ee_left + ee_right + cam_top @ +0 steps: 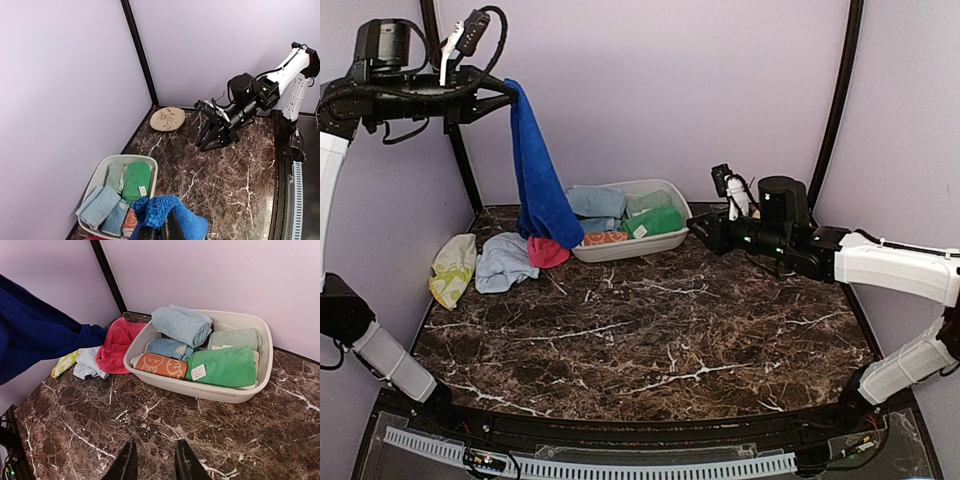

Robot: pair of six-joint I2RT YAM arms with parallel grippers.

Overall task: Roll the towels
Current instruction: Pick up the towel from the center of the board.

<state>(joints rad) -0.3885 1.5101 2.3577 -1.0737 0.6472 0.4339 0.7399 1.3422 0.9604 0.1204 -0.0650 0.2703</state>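
My left gripper (510,90) is raised high at the back left, shut on the top of a long royal blue towel (540,185) that hangs down to the table. In the left wrist view the towel's bunched end (162,210) sits between the jaws of my left gripper (161,231). A pink towel (547,252) and a pale blue towel (505,262) lie crumpled below it. My right gripper (698,228) hovers right of the tub. Seen from its own wrist, my right gripper (155,460) is open and empty over bare marble.
A white oval tub (668,243) at the back holds rolled towels, among them a green one (222,367), a light blue one (182,325) and an orange printed one (162,365). A yellow-green cloth (452,268) lies far left. A tan plate (167,119) sits in the back right corner.
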